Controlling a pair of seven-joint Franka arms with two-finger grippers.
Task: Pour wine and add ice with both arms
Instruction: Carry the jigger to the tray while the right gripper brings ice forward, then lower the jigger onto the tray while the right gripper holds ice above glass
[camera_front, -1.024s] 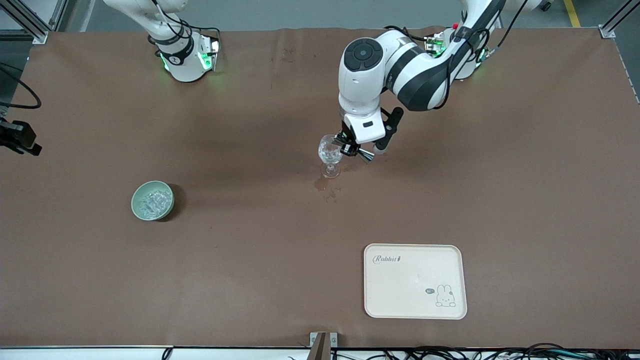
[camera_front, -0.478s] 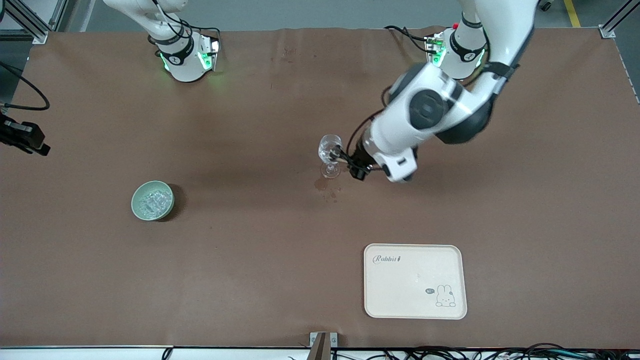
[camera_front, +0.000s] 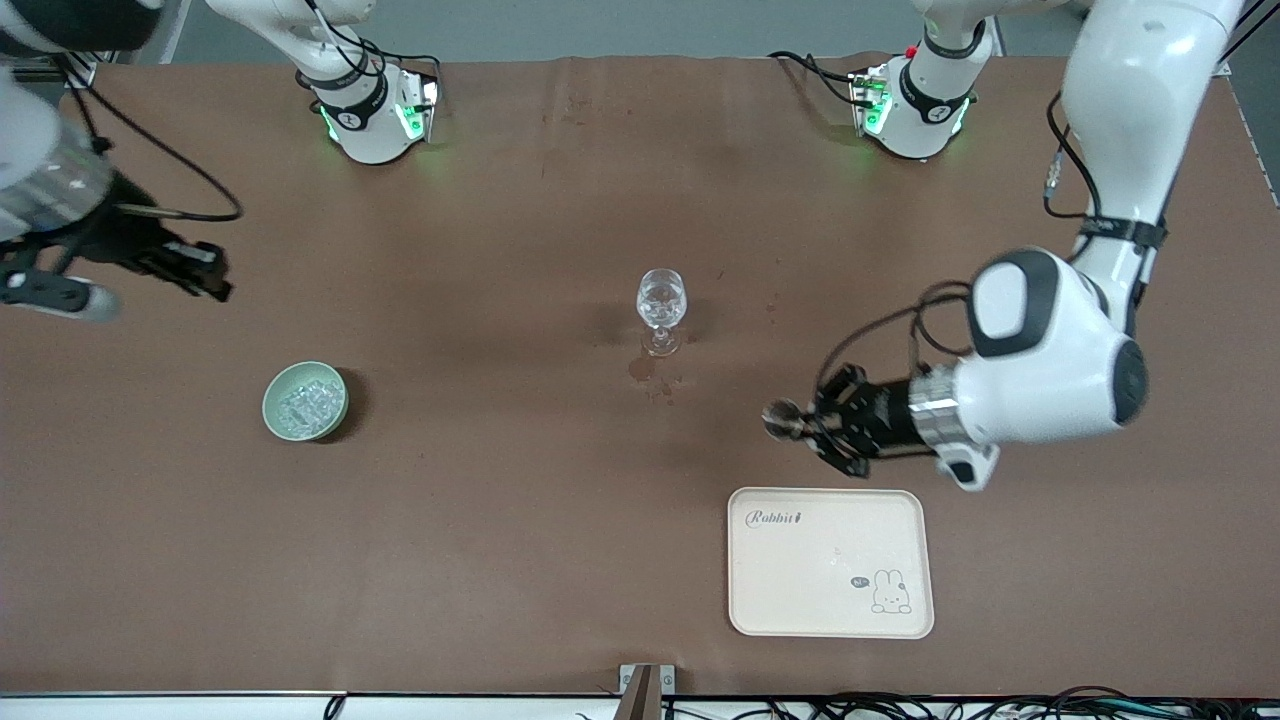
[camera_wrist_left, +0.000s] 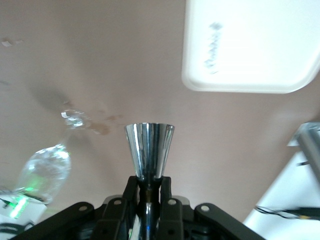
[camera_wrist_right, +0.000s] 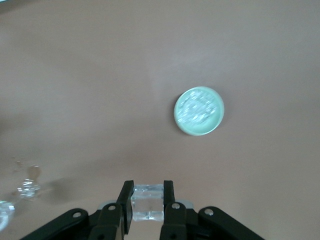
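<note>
A clear wine glass (camera_front: 661, 308) stands upright mid-table; it also shows in the left wrist view (camera_wrist_left: 45, 172). A pale green bowl (camera_front: 305, 401) of ice cubes (camera_front: 303, 404) sits toward the right arm's end. My left gripper (camera_front: 812, 422) is shut on a shiny metal measuring cup (camera_front: 781, 420), held sideways over bare table beside the tray. In the left wrist view the fingers (camera_wrist_left: 149, 182) clamp the cup's (camera_wrist_left: 149, 150) narrow waist. My right gripper (camera_front: 205, 275) is up over the table at the right arm's end. In its wrist view it (camera_wrist_right: 148, 192) is shut on one clear ice cube (camera_wrist_right: 148, 204), with the bowl (camera_wrist_right: 199, 111) below.
A cream tray (camera_front: 830, 610) with a rabbit print lies near the front edge, also in the left wrist view (camera_wrist_left: 250, 75). A dark wet stain (camera_front: 645, 370) marks the cloth by the glass's foot. Cables run along the front edge.
My left arm has swung away from the wine glass toward the tray, carrying the metal cup. My right arm has come farther in over the table.
</note>
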